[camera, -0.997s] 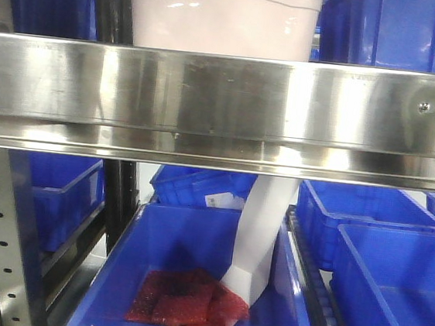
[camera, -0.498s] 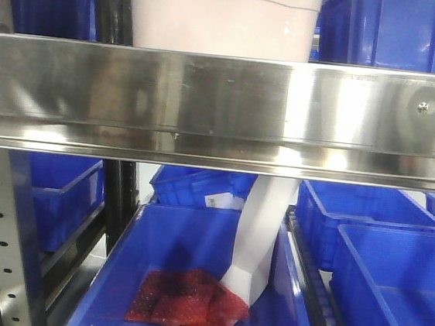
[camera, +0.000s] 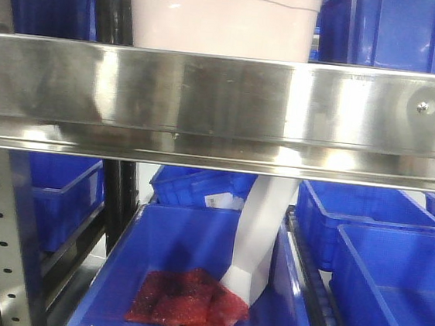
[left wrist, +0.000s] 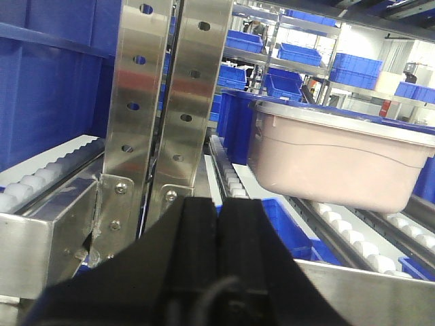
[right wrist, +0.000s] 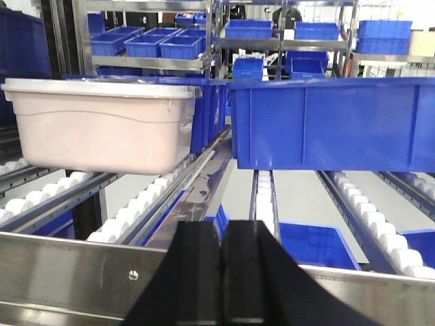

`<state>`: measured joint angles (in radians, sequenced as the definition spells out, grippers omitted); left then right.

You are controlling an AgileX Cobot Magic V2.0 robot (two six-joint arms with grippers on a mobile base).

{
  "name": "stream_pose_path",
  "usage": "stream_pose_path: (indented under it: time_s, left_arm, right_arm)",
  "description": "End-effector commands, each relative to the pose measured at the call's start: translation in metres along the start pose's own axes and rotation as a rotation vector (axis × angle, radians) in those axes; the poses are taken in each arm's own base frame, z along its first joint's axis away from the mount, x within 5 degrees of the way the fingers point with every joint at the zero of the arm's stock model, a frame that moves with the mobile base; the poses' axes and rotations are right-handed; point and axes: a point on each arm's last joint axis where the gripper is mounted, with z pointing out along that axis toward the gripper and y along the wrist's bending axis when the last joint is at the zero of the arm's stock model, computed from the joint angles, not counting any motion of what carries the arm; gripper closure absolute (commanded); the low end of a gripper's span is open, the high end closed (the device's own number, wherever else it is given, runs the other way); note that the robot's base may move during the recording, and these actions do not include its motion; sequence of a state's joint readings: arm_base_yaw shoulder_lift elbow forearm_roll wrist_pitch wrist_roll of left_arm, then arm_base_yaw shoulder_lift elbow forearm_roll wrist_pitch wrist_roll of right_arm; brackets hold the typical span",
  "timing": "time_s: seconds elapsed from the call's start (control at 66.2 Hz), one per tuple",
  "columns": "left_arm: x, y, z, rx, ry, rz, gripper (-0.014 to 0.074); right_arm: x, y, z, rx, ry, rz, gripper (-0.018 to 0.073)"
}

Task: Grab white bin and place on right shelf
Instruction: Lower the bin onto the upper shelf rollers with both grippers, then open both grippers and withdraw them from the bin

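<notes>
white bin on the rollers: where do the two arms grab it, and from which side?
The white bin sits on roller tracks behind the steel front rail. It looks too wide for one gripper, so likely clamp it between both arms: left gripper and right gripper, both shut now, coming over the rail from the front onto its two ends, just under the protruding rim.

The shelf in front carries the white bin [right wrist: 102, 125] on its rollers [right wrist: 136, 210].

Stayed in place in the front view: steel front rail [camera: 223, 105] of the shelf in front. Screw [camera: 421, 107] on the rail at the same height. Dark shapes mirrored in the shiny metal moved and shrank.
</notes>
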<state>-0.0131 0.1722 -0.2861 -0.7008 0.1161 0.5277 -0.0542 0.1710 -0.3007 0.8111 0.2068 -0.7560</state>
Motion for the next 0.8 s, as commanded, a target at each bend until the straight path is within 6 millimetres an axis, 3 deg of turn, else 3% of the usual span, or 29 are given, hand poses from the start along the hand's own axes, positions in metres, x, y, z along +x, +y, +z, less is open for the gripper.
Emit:
stream_pose_path:
  time_s: [0.0,0.68,0.785]
  left_arm:
    - [-0.0133,0.0012,-0.0002,-0.023,-0.075,-0.001,0.0715]
    - [-0.0133,0.0012,-0.0002,-0.023,-0.075,-0.001,0.0715]
    - [-0.0133,0.0012,-0.0002,-0.023,-0.075,-0.001,0.0715]
  right_arm:
    - [-0.0127,-0.0029,-0.0005,0.037,-0.062,-0.001,0.0504]
    - [-0.0135,-0.0048,-0.0005,0.057,-0.079,-0.001,0.0504]
    - [-0.0048,-0.0061,0.0011,0.066,-0.054,-0.028,0.0504]
